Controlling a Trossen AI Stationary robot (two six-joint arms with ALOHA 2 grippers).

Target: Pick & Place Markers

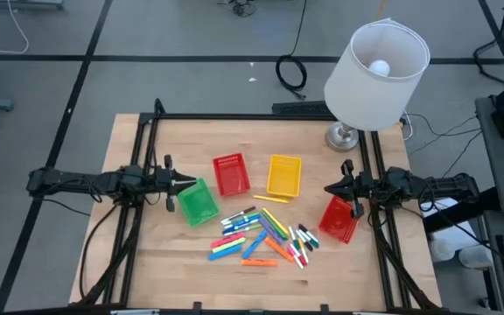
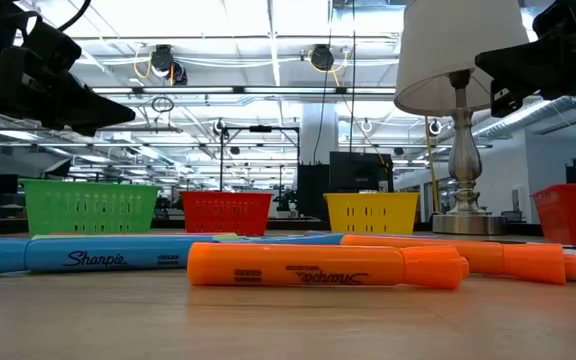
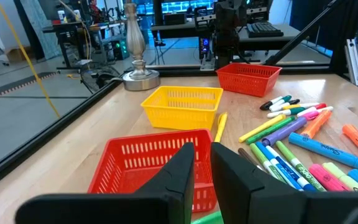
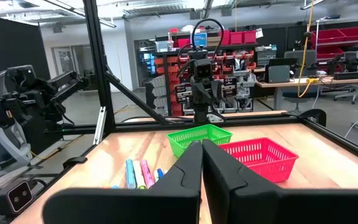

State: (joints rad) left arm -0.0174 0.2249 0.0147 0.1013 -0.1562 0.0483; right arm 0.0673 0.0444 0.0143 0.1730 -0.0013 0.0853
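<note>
Two tools hover empty: my left tool (image 1: 175, 183) slightly parted beside the green basket (image 1: 198, 203), my right tool (image 1: 329, 187) closed; markers (image 1: 261, 236) lie on the desk (image 1: 147, 262).

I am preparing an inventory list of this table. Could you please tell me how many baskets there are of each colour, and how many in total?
Red baskets: 2, one in the middle row and one on the right side of the table
Yellow basket: 1
Green basket: 1
Total: 4 baskets
</note>
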